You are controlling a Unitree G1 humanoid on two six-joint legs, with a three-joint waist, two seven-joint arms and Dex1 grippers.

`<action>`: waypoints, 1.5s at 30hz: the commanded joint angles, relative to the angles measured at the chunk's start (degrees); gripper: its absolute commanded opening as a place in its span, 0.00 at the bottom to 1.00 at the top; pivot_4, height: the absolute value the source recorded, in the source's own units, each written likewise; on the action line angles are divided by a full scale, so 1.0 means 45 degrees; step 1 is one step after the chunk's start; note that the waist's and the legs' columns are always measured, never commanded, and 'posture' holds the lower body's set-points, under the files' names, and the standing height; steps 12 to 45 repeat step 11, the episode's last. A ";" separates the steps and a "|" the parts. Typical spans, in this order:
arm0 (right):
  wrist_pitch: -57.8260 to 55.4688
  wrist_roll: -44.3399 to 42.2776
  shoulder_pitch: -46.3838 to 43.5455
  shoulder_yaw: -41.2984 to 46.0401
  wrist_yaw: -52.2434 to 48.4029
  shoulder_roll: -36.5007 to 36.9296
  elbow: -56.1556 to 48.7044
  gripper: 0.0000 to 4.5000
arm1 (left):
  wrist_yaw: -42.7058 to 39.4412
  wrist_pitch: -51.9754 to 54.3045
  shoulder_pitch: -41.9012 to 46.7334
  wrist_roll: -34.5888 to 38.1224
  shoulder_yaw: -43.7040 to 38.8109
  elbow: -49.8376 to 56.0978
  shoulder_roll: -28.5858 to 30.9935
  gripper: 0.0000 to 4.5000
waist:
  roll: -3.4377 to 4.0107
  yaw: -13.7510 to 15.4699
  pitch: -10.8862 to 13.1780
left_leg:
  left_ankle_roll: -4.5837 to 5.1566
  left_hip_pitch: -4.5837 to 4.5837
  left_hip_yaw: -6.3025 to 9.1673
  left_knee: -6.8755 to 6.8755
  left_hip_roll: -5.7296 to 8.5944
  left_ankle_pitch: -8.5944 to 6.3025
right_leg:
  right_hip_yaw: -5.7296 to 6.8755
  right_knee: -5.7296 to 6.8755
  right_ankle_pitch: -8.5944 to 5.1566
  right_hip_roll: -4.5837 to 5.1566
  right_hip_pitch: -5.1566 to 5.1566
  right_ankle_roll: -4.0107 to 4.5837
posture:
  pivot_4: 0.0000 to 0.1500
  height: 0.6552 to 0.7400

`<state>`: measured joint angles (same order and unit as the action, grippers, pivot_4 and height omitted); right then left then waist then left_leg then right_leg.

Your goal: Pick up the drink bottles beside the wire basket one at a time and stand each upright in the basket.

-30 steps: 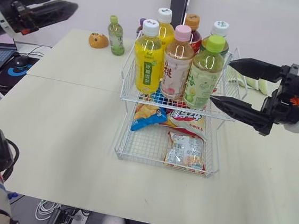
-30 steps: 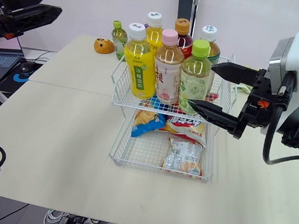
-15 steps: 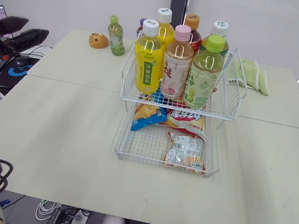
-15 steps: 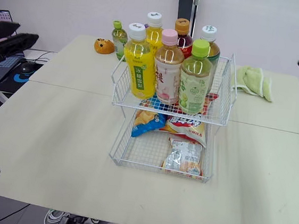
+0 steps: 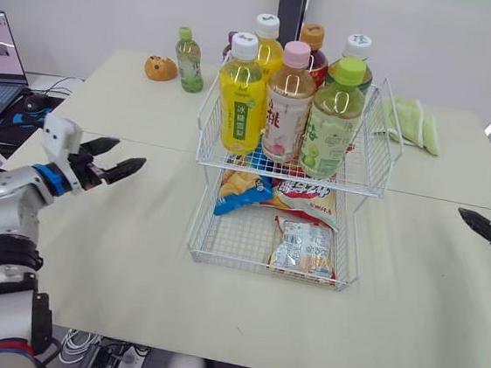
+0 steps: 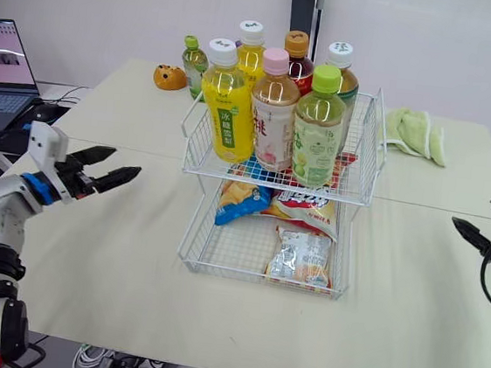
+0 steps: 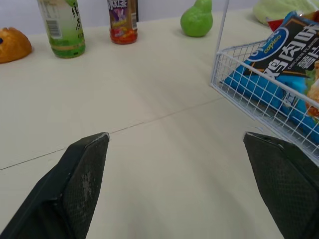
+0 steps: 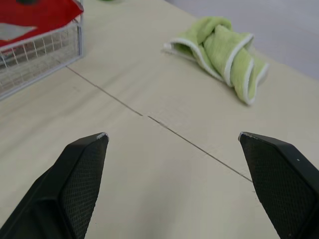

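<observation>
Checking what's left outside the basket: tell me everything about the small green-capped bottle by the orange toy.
The bottle is small, clear plastic, holding pale green drink, with a green cap and a pale label. It stands upright on the table, off the far left corner of the basket, apart from it, beside the orange toy. Nothing grips it.

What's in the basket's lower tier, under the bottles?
Snack bags: a blue chip bag, a red-and-white bag, a clear packet. The upper tier hides the back.
</observation>
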<state>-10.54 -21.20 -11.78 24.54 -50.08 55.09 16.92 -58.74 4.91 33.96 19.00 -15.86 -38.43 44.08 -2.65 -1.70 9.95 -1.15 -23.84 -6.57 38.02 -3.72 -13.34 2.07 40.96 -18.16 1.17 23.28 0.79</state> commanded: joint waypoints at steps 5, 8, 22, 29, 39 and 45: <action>0.0428 -0.0066 0.0366 0.0342 0.0302 -0.0703 -0.0505 1.00 | 0.1220 0.0144 -0.0309 -0.0384 -0.0118 0.1416 0.0248 0.99 | 0.0010 -0.0007 -0.0004 | 0.0000 0.0011 -0.0001 -0.0006 0.0002 0.0000 | -0.0002 -0.0005 0.0000 0.0000 -0.0013 -0.0001 | 1.00 1.00; 0.0338 -0.0035 0.0016 0.0265 0.0391 -0.0796 -0.0374 1.00 | 0.1416 0.0186 -0.0197 -0.0449 -0.0074 0.1425 0.0263 0.99 | 0.0015 -0.0006 -0.0001 | 0.0000 0.0011 0.0000 -0.0005 0.0002 0.0000 | 0.0000 -0.0003 0.0000 0.0000 -0.0012 0.0000 | 1.00 1.00; 0.0477 0.0115 -0.0234 0.0137 0.0464 -0.0805 -0.0150 1.00 | 0.1409 0.0012 -0.0254 -0.0562 0.0016 0.1427 0.0250 0.99 | 0.0016 -0.0008 -0.0002 | 0.0000 0.0015 0.0000 -0.0004 0.0002 0.0000 | 0.0000 -0.0001 0.0000 0.0000 -0.0014 0.0000 | 1.00 1.00; 0.0477 0.0115 -0.0234 0.0137 0.0464 -0.0805 -0.0150 1.00 | 0.1409 0.0012 -0.0254 -0.0562 0.0016 0.1427 0.0250 0.99 | 0.0016 -0.0008 -0.0002 | 0.0000 0.0015 0.0000 -0.0004 0.0002 0.0000 | 0.0000 -0.0001 0.0000 0.0000 -0.0014 0.0000 | 1.00 1.00; 0.0477 0.0115 -0.0234 0.0137 0.0464 -0.0805 -0.0150 1.00 | 0.1409 0.0012 -0.0254 -0.0562 0.0016 0.1427 0.0250 0.99 | 0.0016 -0.0008 -0.0002 | 0.0000 0.0015 0.0000 -0.0004 0.0002 0.0000 | 0.0000 -0.0001 0.0000 0.0000 -0.0014 0.0000 | 1.00 1.00; 0.0477 0.0115 -0.0234 0.0137 0.0464 -0.0805 -0.0150 1.00 | 0.1409 0.0012 -0.0254 -0.0562 0.0016 0.1427 0.0250 0.99 | 0.0016 -0.0008 -0.0002 | 0.0000 0.0015 0.0000 -0.0004 0.0002 0.0000 | 0.0000 -0.0001 0.0000 0.0000 -0.0014 0.0000 | 1.00 1.00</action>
